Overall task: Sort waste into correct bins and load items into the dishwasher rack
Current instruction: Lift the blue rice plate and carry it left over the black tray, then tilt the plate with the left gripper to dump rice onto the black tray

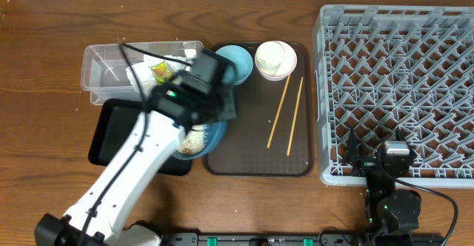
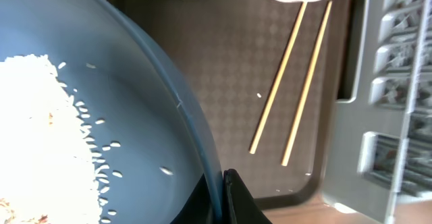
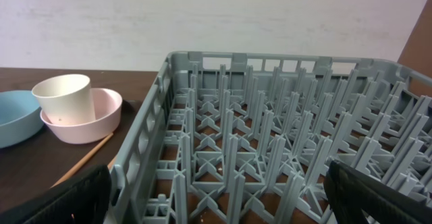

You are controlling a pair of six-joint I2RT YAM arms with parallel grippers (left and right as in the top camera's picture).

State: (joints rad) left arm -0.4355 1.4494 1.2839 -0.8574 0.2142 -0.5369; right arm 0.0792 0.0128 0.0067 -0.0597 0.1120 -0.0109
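Wooden table (image 1: 44,68): brown top under everything.
Left gripper (image 2: 221,196): clamped on the rim of the dark-blue plate (image 2: 142,109).
On the plate: white rice (image 2: 30,136) heaped away from the fingers, loose grains nearer them.
Past the rim: chopsticks (image 2: 290,82) side by side on the brown tray (image 2: 229,62).
Behind the left arm: clear tub (image 1: 104,68), apparently holding the wrapper (image 1: 159,72); partly hidden.
Right gripper (image 3: 216,200): jaws spread wide, empty, over the dishwasher rack (image 3: 270,61).
Beside the light-blue bowl: white cup (image 3: 64,99) inside the pink bowl (image 3: 98,126).
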